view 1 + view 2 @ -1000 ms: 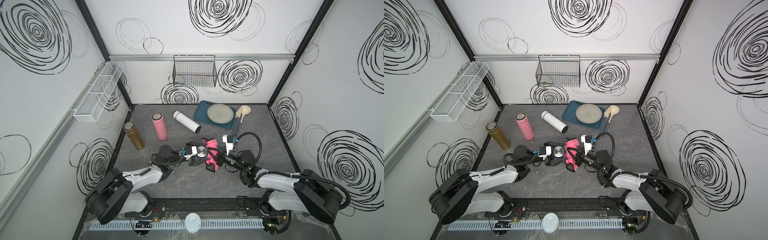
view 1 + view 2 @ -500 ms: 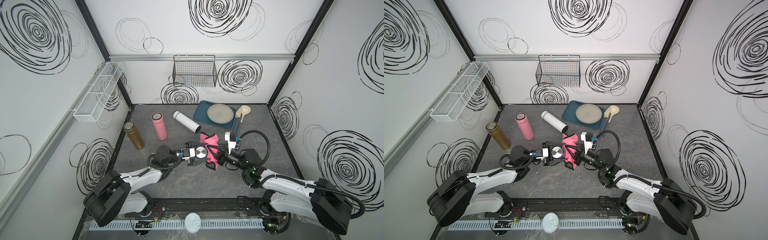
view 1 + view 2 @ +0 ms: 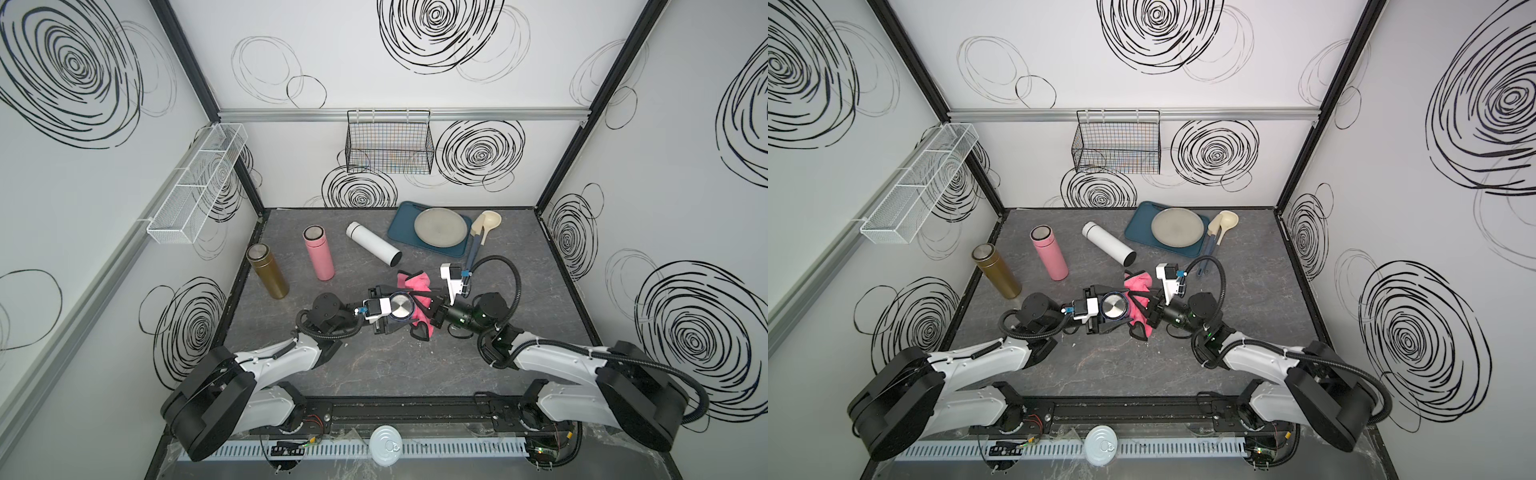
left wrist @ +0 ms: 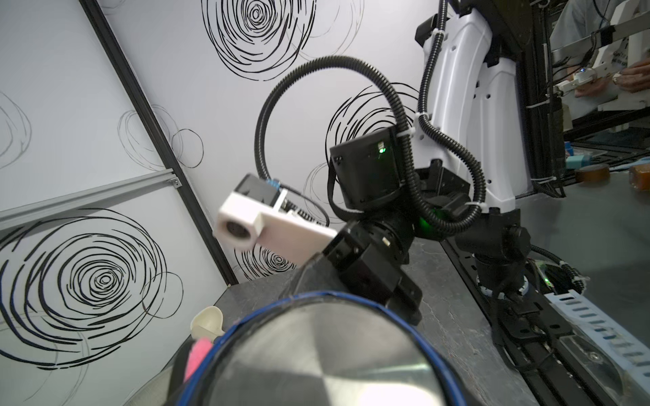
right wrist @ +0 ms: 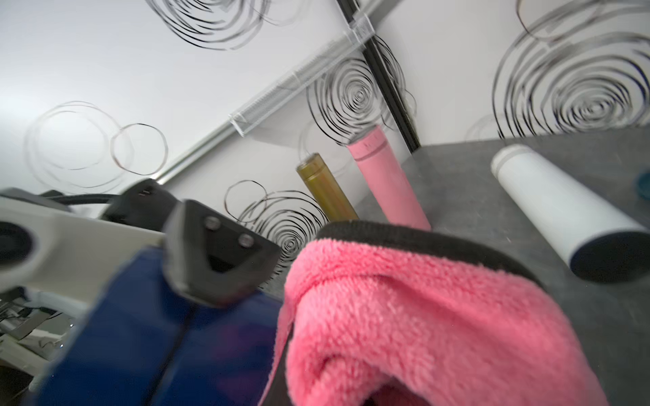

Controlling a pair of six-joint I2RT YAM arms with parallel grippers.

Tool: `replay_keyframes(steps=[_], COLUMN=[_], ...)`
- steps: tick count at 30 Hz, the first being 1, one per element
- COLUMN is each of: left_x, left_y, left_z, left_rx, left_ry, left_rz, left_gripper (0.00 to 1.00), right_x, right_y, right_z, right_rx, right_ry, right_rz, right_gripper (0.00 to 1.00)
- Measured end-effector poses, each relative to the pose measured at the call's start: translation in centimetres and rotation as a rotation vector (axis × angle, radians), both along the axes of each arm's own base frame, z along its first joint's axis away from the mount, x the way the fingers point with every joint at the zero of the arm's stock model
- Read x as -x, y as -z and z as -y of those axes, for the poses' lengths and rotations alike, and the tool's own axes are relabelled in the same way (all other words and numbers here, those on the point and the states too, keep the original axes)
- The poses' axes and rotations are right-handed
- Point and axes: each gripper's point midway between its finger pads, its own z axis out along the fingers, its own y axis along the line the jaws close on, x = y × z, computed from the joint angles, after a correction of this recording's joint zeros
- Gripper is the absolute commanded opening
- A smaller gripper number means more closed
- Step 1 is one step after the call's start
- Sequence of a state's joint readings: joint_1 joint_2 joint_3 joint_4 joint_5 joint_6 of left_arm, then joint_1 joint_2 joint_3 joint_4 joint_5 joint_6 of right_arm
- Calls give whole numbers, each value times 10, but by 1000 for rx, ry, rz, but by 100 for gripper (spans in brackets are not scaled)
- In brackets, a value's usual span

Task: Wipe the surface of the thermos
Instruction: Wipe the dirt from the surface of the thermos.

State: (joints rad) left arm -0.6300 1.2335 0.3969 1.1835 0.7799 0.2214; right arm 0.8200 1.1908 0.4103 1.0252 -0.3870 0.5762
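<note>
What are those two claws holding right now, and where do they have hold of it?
The left gripper clamps the blue thermos by the sides of its body, near the lid. The right gripper pinches the pink cloth by a bunched fold.

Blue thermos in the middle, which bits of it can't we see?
Top views: mainly the thermos lid shows; its side hides below the lid and the left gripper.
Left wrist view: the bottom edge cuts off everything under the lid.
Right wrist view: its blue side is blurred, and the pink cloth covers where they touch.
</note>
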Motion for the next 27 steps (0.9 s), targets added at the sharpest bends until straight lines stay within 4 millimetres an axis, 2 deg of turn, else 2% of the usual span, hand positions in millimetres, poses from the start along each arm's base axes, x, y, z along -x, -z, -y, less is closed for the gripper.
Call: replay_keyframes(steps=[3,6,9,11,13,14,16,21,23,25,27], left_x=[3,3,2,2,3,5,8,16,17,19,20], left_y=[-11,-7,2,8,10,11,11,10,9,11,21], left_z=[-3,-3,-3,-2,-1,-1,0,3,6,9,10], left_rx=[28,19,-6,-26,-35,-38,-42,-66,-79,-100,-134], left_ry=[-4,-7,-6,1,10,17,33,85,101,114,124], left_rz=[50,43,15,-1,0,8,27,93,122,138,129], left_gripper=[0,0,0,0,0,0,0,0,0,0,0], right_x=[6,-2,-20,-30,-33,-33,-29,-13,-9,-12,-21], right_y=[-11,3,49,89,111,112,101,29,12,18,37], right_z=[0,-3,-7,-5,-2,-1,0,-3,-5,-7,-11], right_rx=[-24,-18,38,101,136,141,130,31,5,14,45], right_ry=[-6,5,32,47,46,41,30,-26,-35,-31,-15], right_rz=[32,4,-94,-194,-257,-268,-252,-89,-43,-44,-78], right_gripper=[0,0,0,0,0,0,0,0,0,0,0])
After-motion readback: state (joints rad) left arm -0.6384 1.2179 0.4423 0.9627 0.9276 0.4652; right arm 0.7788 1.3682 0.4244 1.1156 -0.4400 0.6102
